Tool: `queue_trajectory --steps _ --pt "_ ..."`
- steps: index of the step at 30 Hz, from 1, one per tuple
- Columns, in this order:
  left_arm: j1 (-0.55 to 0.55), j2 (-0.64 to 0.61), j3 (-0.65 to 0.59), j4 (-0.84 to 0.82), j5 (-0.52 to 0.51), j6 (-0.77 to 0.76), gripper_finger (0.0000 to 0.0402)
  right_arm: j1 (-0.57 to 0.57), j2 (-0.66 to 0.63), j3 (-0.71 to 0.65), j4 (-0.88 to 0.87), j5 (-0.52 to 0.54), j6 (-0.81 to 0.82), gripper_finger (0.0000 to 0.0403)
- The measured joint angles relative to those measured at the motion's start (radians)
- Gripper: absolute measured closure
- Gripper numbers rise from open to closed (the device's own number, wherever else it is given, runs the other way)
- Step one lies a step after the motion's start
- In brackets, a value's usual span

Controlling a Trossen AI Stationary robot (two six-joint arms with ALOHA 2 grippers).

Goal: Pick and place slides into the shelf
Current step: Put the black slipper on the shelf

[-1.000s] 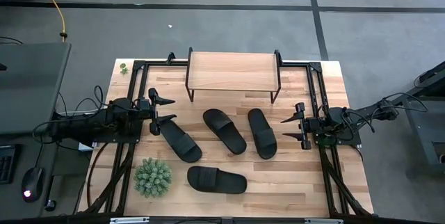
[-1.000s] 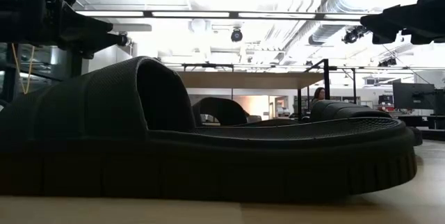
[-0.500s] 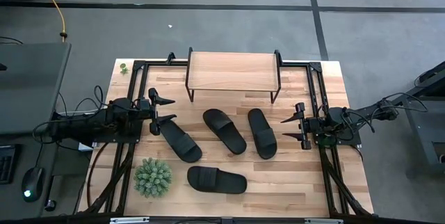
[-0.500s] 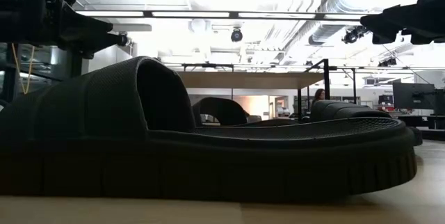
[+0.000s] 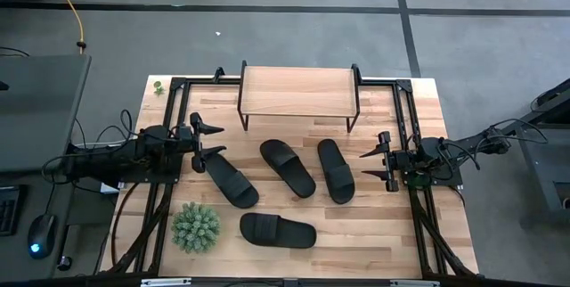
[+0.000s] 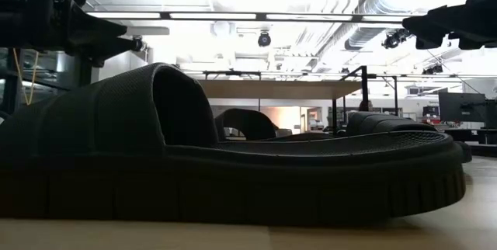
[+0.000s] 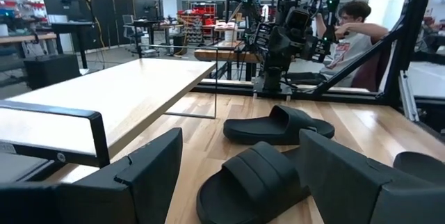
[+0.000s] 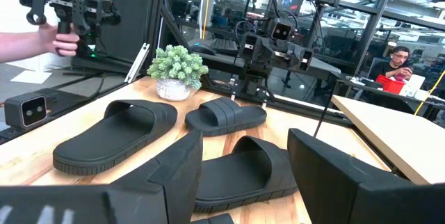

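Nothing changed over the last second: both arms parked as before, no slide moved, task not yet begun. Left gripper (image 5: 203,141) near the bench's left edge, fingers spread wide, empty. Right gripper (image 5: 379,160) near the right edge, likewise wide apart, holding nothing. Four black slides (image 5: 287,168) flat on the bench: three angled across the middle, one (image 5: 278,231) near the front edge beside the potted plant (image 5: 195,226). Matte, ribbed soles, broad straps. Shelf (image 5: 298,92) at the back edge, plank top bare.
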Motion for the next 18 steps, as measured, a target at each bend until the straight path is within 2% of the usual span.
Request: queue_trajectory --steps 13,18 --pt "0.0 0.0 0.0 0.006 0.004 -0.019 0.013 0.0 0.0 0.0 0.0 0.0 0.0 0.0199" --pt "0.0 0.0 0.0 0.009 0.0 -0.101 0.0131 0.0 0.0 0.0 0.0 0.0 0.0 0.0199"
